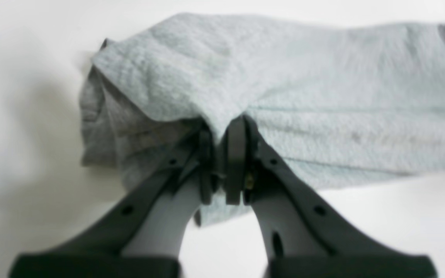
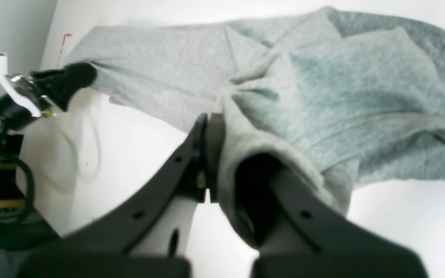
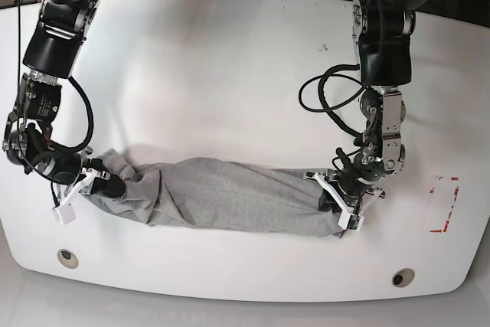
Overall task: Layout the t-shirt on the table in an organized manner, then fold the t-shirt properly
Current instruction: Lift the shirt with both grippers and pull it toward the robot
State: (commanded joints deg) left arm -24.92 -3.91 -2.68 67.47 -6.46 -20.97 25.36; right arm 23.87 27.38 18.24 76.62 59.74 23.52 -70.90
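Both grippers are clamped on a wrinkled heather-grey cotton t-shirt (image 3: 222,195): the left gripper (image 3: 331,197) at one end, the right gripper (image 3: 113,187) at the other. Stretched into a long band, the shirt is seen near the glossy white table's (image 3: 230,67) front edge, between two round grey grommets (image 3: 66,256), with open tabletop beyond.

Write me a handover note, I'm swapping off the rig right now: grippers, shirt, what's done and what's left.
Left gripper: shut on the t-shirt, at its end farther from the red dashed mark.
Right gripper: shut on the t-shirt's opposite end.
The t-shirt lies stretched between them as a long, wrinkled, bunched band near the front of the table.
Done: both ends gripped, shirt pulled lengthwise.
Left: spread it flat, then every fold.
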